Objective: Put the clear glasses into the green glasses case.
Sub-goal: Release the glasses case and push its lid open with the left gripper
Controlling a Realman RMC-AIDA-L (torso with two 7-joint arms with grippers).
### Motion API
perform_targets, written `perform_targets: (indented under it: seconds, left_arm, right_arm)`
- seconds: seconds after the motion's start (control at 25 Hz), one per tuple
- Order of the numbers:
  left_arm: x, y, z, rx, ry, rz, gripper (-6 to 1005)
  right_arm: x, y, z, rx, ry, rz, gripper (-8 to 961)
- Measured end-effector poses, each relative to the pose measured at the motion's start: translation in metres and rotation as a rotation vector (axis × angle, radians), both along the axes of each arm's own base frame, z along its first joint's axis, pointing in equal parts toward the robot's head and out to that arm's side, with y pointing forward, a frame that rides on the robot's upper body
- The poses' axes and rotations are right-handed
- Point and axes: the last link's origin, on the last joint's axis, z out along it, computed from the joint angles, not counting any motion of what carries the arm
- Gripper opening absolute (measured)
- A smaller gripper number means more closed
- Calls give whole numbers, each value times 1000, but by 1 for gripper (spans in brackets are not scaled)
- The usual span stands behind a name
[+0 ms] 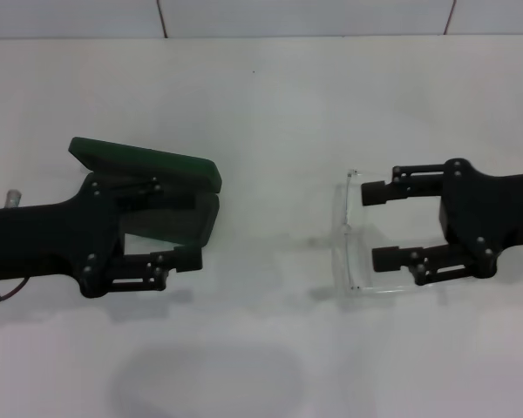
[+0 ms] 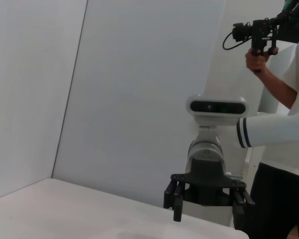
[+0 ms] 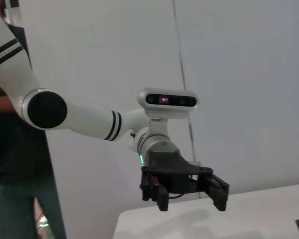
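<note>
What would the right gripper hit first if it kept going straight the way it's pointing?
Probably the left gripper: the right gripper, open, points at it across the table, fingertips well above the clear glasses.

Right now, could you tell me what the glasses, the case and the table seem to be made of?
The clear glasses look like colourless transparent plastic: the table shows through, only the edges catch light. The green glasses case seems a rigid shell with a matte dark green finish; leatherette or plastic, I cannot tell. The table looks smooth, matte white, probably laminate.
</note>
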Motion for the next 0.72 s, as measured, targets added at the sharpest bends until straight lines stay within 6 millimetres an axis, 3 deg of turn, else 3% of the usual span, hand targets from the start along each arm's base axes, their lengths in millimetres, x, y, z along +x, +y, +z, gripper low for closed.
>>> perform_targets:
  seconds: [0.72]
  left_arm:
    - [6, 5, -4, 0, -7, -16, 760]
  right_arm:
    - [6, -2, 6, 33, 14, -21, 730]
